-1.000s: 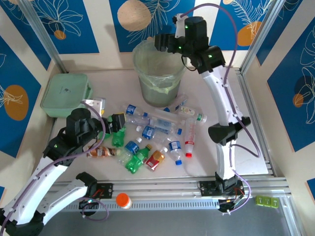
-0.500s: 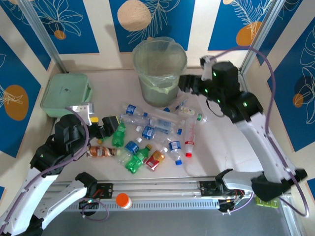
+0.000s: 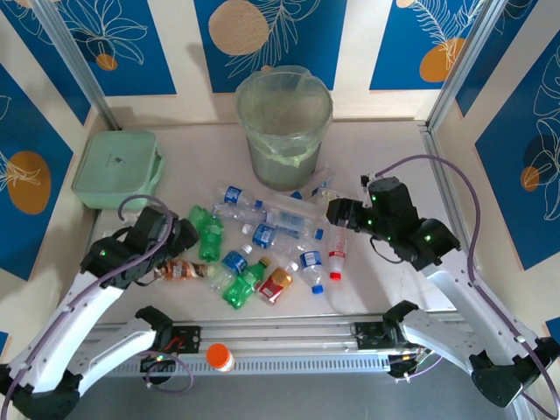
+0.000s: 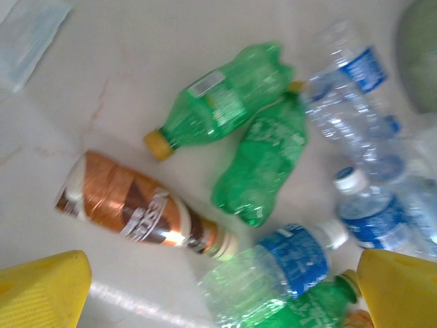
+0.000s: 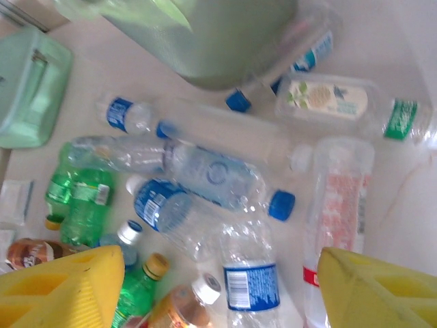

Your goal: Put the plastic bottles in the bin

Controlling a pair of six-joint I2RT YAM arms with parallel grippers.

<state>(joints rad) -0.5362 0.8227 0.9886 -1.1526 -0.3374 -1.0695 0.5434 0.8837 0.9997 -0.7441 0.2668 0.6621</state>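
The left pincer (image 4: pixel 222 301) hangs over the tabletop (image 4: pixel 136 61), its yellow pads (image 4: pixel 41 290) spread wide. Beneath lie two green bottles (image 4: pixel 263 164) touching each other, an amber bottle (image 4: pixel 136 212) at their lower left, and blue-labelled clear bottles (image 4: pixel 293 256) toward the right.

I see crumpled green plastic bottles (image 4: pixel 263 160), a copper-brown labelled bottle (image 4: pixel 130 208), clear blue-labelled plastic bottles (image 5: pixel 164 201), and a translucent grey-green round bin (image 3: pixel 284 156).
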